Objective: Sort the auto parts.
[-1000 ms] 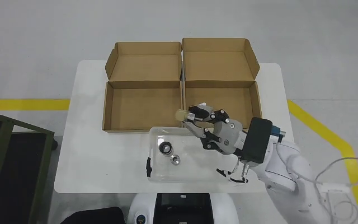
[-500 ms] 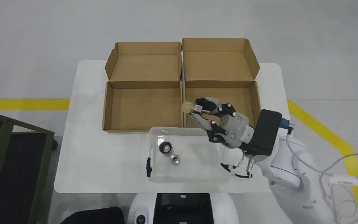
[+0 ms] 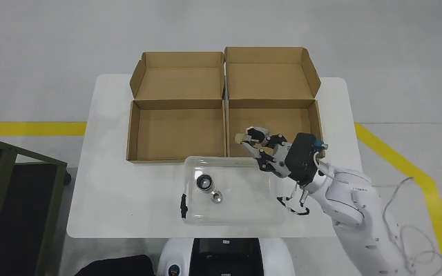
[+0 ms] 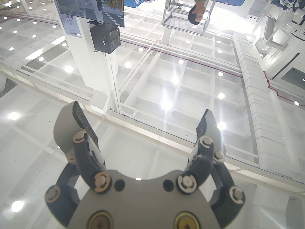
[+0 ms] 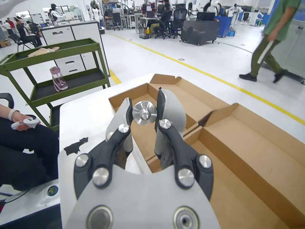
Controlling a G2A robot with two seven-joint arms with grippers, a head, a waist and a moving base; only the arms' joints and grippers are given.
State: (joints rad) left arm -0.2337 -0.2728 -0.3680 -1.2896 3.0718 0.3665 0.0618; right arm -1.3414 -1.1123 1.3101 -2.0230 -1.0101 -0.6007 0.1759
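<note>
My right gripper is shut on a small pale bottle, held above the near edge of the right cardboard box. From above, the same gripper sits over that box's front left corner. The clear plastic tray in front of the boxes holds a dark ring-shaped part and a small silver part. The left cardboard box stands beside the right one. My left gripper is open with nothing between its fingers and points up at the ceiling.
Both boxes have their lids folded back toward the far side of the white table. A black piece clings to the tray's left rim. A green cart with a bottle stands beyond the table's left side.
My right gripper has carried the pale bottle from over the tray's far edge to above the right box's front left corner, and its wrist has turned.
</note>
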